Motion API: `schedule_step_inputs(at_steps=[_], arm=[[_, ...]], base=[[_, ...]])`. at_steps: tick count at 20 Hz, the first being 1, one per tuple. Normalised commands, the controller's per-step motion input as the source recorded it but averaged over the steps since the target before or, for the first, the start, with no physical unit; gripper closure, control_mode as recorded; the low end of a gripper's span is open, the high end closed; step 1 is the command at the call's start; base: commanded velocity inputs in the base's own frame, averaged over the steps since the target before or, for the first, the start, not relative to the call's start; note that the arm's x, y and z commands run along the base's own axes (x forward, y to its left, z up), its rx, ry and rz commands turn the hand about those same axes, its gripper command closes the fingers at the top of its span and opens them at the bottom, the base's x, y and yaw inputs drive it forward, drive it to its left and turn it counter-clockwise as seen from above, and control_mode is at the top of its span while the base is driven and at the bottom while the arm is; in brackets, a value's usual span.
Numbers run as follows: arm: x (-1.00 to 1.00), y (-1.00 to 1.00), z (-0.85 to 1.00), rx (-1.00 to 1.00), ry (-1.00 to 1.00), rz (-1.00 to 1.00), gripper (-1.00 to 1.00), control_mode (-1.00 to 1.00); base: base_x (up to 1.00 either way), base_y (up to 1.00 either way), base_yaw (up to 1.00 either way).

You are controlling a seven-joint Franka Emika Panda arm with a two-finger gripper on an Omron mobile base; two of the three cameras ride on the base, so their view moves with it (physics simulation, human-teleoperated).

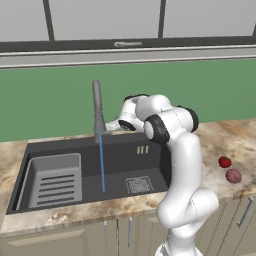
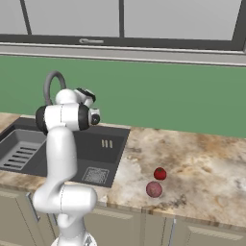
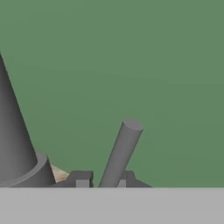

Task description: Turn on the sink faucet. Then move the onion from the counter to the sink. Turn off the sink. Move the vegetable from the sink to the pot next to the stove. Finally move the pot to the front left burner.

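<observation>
The sink faucet stands behind the sink, and a thin blue stream of water falls from its spout into the basin. My gripper is partly open and sits low at the faucet's base, on its right side. In the hand view the thin grey lever rises slanted just ahead of my gripper, with the faucet's body to its left. The onion, a dull reddish ball, lies on the counter right of the sink, also the onion near the counter's front edge.
A smaller bright red round thing lies just behind the onion. In the basin are a lighter slotted tray insert on the left and a square drain grate. A green wall backs the counter.
</observation>
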Motion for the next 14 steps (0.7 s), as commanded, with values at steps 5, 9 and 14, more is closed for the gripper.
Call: schedule_step_inputs(at_steps=[5, 9, 14], arm=[[0.00, -0.38, -0.32, 0.03, 0.12, 0.00, -1.00, -1.00], [-0.02, -0.24, -0.01, 0.02, 0.09, -0.03, -1.00, -1.00], [-0.24, -0.33, 0.11, 0.00, 0.08, -0.07, -1.00, -1.00]], base=[[0.00, 0.00, 0.00], [0.00, 0.00, 0.00], [0.00, 0.00, 0.00]])
